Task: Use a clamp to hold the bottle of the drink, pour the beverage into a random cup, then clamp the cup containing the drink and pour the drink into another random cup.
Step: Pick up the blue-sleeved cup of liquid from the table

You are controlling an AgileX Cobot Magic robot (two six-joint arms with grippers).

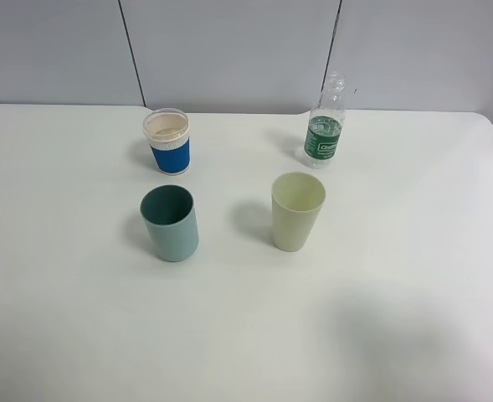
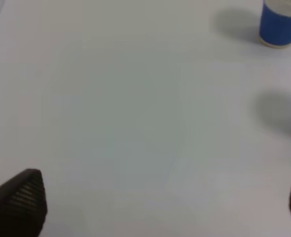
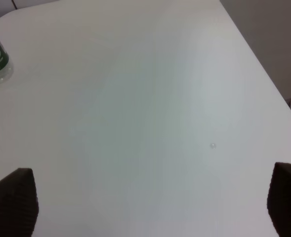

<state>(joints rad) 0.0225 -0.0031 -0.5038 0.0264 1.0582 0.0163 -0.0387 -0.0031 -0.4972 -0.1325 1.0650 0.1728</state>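
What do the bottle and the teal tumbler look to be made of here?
The bottle: likely thin clear plastic; its ribbed upper part is see-through, above a dark green label. The teal tumbler: matte and opaque, probably hard plastic; even colour, no shine.
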